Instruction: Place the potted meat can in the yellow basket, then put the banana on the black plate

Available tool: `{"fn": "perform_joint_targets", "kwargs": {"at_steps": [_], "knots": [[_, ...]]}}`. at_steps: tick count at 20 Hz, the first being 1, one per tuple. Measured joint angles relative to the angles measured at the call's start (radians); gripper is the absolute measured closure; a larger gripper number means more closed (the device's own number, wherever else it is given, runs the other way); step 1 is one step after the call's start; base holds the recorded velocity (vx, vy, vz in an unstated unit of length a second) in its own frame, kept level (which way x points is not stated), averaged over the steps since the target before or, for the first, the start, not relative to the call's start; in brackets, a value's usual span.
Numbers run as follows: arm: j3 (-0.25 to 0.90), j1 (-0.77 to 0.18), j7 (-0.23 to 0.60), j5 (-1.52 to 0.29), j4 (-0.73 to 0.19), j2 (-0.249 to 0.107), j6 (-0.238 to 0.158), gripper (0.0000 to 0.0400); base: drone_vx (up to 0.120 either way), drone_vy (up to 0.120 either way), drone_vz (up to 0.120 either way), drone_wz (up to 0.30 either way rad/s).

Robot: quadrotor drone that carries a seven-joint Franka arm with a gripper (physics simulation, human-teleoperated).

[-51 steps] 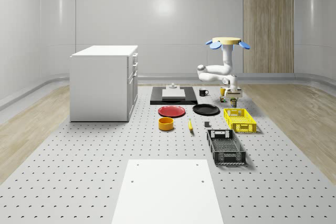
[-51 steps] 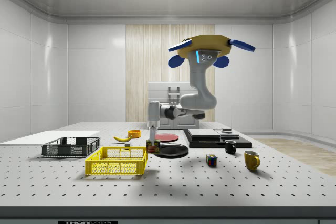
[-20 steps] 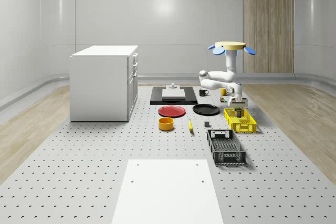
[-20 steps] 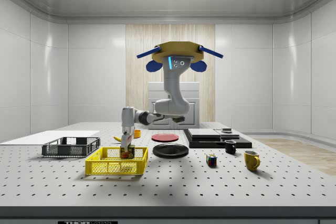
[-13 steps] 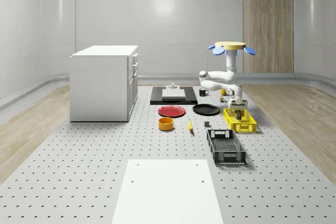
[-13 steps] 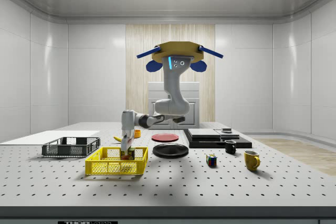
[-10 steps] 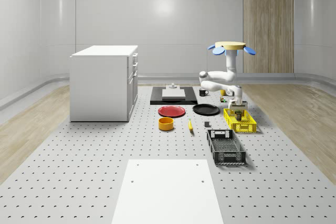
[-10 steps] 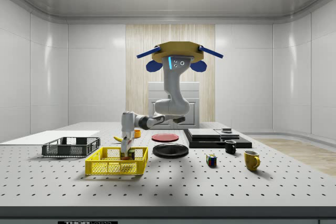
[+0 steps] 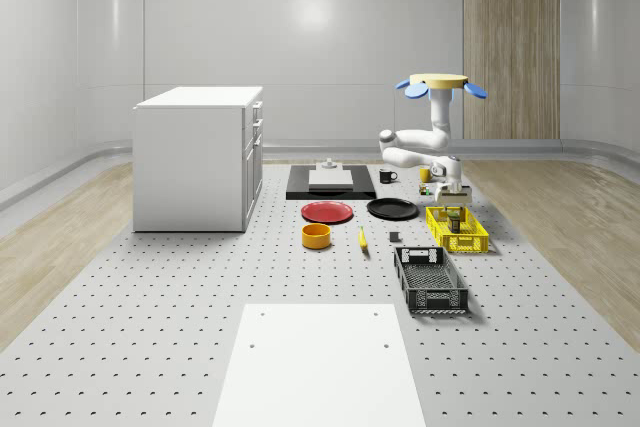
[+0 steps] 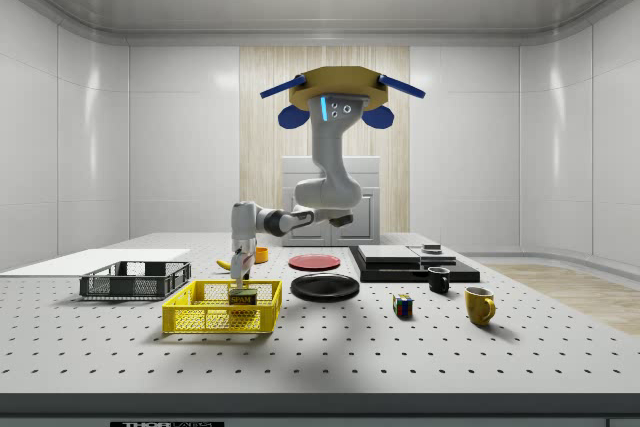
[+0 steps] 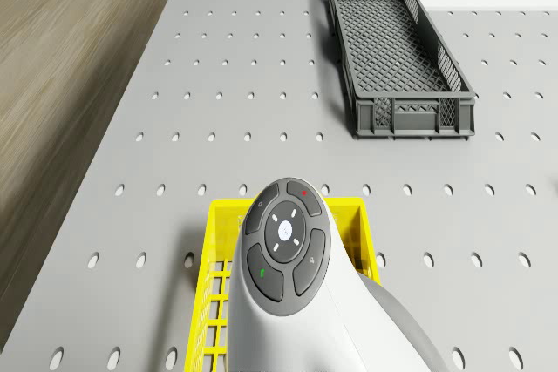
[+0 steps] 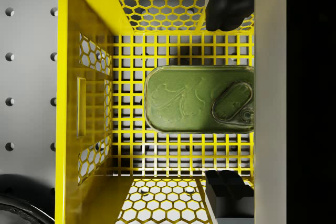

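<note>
We hover, arm bent down over yellow basket.
Gripper open, clear above potted meat can inside.

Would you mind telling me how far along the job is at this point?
Done: the can lies in the yellow basket. In hand: nothing; the open pincer hangs above it, the drone hovering nearby. Left: the banana lies on the table, off the black plate.

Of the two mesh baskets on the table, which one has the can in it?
The yellow basket, below the gripper, holds the potted meat can. The dark grey basket holds none.
</note>
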Motion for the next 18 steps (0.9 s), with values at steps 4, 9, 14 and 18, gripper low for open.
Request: {"fn": "perform_joint_targets", "kwargs": {"at_steps": [4,9,14,18], "knots": [[0.004,0.001,0.0,0.004,-0.001,0.0,-0.001,0.0003,0.12,-0.12,0.01,0.0],[0.005,0.001,0.0,0.006,-0.002,0.0,-0.002,0.0001,0.12,-0.12,0.0,0.0],[0.006,0.001,0.0,0.006,-0.002,0.0,-0.002,0.0,0.12,-0.12,0.0,0.0],[0.006,0.001,0.0,0.006,-0.002,0.0,-0.001,0.0,0.12,-0.12,0.0,0.0]]}}
